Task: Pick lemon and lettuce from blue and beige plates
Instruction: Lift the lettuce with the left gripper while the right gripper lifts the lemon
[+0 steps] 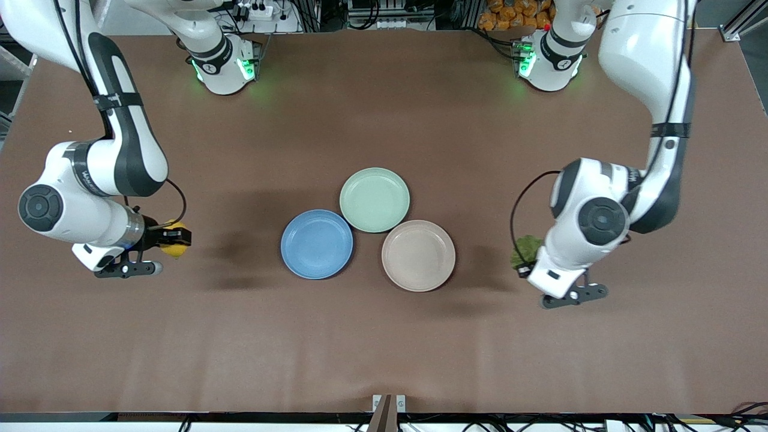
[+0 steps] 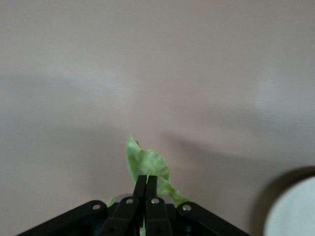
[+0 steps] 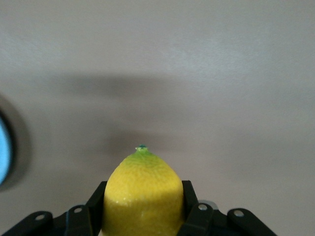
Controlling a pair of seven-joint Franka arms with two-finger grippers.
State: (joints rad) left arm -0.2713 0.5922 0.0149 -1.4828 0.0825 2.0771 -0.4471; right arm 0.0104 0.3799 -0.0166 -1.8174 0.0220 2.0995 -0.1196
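Observation:
The blue plate (image 1: 317, 244) and the beige plate (image 1: 418, 255) lie empty mid-table. My right gripper (image 1: 171, 238) is shut on the yellow lemon (image 1: 175, 235) and holds it over bare table toward the right arm's end; in the right wrist view the lemon (image 3: 142, 196) fills the space between the fingers. My left gripper (image 1: 523, 261) is shut on the green lettuce leaf (image 1: 526, 249) over bare table toward the left arm's end. In the left wrist view the leaf (image 2: 147, 164) sticks out past the closed fingers (image 2: 140, 189).
A mint-green plate (image 1: 374, 199), also empty, touches the other two plates and lies farther from the front camera. An edge of the blue plate (image 3: 4, 152) shows in the right wrist view, and a pale plate edge (image 2: 295, 211) shows in the left wrist view.

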